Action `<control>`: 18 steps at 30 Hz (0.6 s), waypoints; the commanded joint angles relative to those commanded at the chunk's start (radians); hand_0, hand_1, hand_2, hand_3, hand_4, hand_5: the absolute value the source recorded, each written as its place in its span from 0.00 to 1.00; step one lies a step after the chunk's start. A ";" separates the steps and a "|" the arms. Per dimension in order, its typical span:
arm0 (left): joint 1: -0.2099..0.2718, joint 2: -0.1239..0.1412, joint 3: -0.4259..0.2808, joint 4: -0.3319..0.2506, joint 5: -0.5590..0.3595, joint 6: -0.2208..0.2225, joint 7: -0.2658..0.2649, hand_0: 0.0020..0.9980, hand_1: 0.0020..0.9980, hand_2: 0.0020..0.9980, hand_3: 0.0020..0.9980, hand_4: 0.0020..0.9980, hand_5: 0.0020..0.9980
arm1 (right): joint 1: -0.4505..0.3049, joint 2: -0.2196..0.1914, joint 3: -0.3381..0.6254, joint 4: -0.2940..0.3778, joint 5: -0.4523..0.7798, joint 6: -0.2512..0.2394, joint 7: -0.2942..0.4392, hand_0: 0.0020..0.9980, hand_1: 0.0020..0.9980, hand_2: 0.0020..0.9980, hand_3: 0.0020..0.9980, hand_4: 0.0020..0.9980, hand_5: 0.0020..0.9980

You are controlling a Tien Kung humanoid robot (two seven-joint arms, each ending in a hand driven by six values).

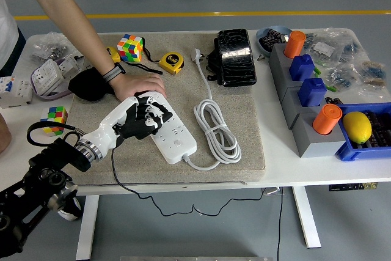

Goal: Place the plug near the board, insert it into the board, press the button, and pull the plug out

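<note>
A white power strip point(178, 139) lies slanted on the grey mat point(244, 108), its white cord coiled point(217, 129) to the right. My left hand point(145, 116) hovers over the strip's far left end with its fingers curled around a black plug point(135, 129). The plug's thin black wire point(113, 172) trails off the table's near edge. A person's hand point(142, 84) presses on the strip's far end, just behind my fingers. The plug's pins and the sockets under my hand are hidden.
A Rubik's cube point(130, 47), a yellow tape measure point(171, 62) and a black pouch point(235, 56) lie at the mat's back. Grey holders point(302, 129) with orange and blue pieces and a blue bin point(354, 151) with a lemon stand on the right. White sockets point(46, 77) sit at far left.
</note>
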 joint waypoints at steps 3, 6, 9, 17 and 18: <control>-0.002 0.009 -0.004 -0.076 0.130 -0.118 0.130 0.09 0.10 0.14 0.73 0.59 0.00 | -0.001 0.002 0.003 0.000 -0.002 0.000 0.000 0.49 0.58 0.54 0.51 0.84 0.36; -0.004 0.009 0.005 -0.101 0.254 -0.182 0.252 0.09 0.10 0.14 0.73 0.59 0.00 | -0.001 0.003 0.004 0.000 -0.002 0.001 0.000 0.49 0.58 0.54 0.51 0.84 0.36; -0.010 0.000 0.024 -0.094 0.369 -0.199 0.316 0.07 0.10 0.14 0.84 0.77 0.00 | 0.001 0.003 0.004 0.000 -0.003 0.002 0.000 0.49 0.58 0.54 0.51 0.83 0.36; -0.033 -0.014 0.062 -0.076 0.440 -0.186 0.330 0.07 0.10 0.14 0.85 0.78 0.00 | 0.003 0.003 0.009 0.000 -0.005 0.002 0.001 0.49 0.58 0.54 0.51 0.83 0.36; -0.034 -0.015 0.062 -0.074 0.441 -0.186 0.332 0.07 0.10 0.14 0.85 0.78 0.00 | 0.003 0.003 0.010 0.000 -0.005 0.002 0.001 0.49 0.58 0.54 0.51 0.83 0.36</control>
